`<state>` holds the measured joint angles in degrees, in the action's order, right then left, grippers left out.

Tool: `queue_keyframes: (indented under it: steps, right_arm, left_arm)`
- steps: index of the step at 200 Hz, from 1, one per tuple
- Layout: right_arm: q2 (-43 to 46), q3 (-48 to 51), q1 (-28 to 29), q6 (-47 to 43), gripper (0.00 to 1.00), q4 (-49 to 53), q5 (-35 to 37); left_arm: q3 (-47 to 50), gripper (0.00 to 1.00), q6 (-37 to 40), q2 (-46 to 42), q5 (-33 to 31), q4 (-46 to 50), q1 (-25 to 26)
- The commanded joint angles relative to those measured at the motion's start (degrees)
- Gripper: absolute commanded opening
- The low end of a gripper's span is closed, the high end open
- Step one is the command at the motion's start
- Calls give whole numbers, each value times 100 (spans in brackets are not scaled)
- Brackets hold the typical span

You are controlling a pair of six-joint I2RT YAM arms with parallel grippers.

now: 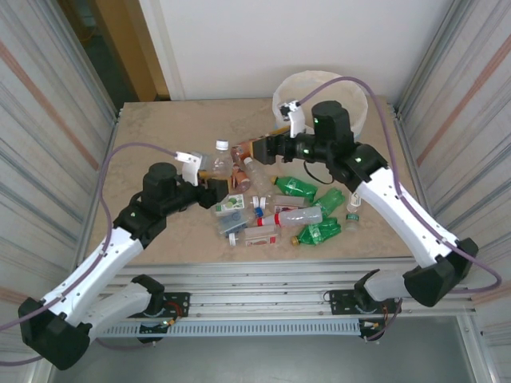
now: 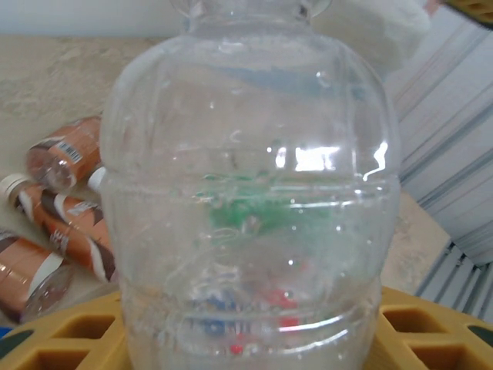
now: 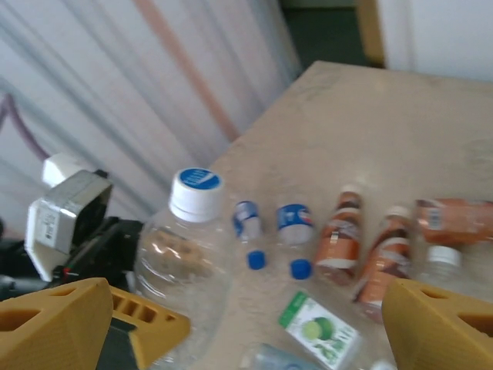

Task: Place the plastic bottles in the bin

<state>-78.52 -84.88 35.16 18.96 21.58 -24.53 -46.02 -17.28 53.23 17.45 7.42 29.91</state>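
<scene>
Now | left jaws: pinching clear bottle (image 1: 222,163) upright | right jaws: spread, near it

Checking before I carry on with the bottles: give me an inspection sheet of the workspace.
Surface: beige table, bottles heaped mid-table.
Job's things: bin at far right; clear bottle upright; green bottles lying.
Also for the bin: lime-labelled bottle.
Grippers: left gripper shut on clear bottle; right gripper open, above the heap.
Cables: purple cable looping over each arm.
Surroundings: corrugated walls.
</scene>
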Motion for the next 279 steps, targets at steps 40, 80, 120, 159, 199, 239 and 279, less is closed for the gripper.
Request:
queue_keyframes:
  steps: [40, 80, 120, 159, 199, 239, 279]
  right_arm:
    - [-938, -567, 213, 973, 77, -952, -1244]
    - [-1384, -807, 399, 1117, 67, -1005, -1358]
    - [-1599, -897, 530, 1154, 52, -1020, -1459]
    - [-1673, -890, 583, 1154, 28, -1020, -1486]
    - [-1658, -959, 567, 1033, 9, -836, -1309]
    - [-1549, -1119, 464, 801, 6, -548, -1091]
    - [-1327, -1524, 216, 373, 5, -36, -713]
  left_arm:
    - [274, 51, 76, -112, 549, -918, 93]
    - [304, 51, 49, -102, 505, -927, 120]
    - [330, 51, 18, -117, 419, -928, 128]
    - [342, 53, -46, -139, 331, -924, 121]
    - [358, 73, -79, -241, 236, -830, 125]
    - [511, 99, -83, -582, 143, -829, 123]
    - [714, 99, -46, -1095, -148, -761, 124]
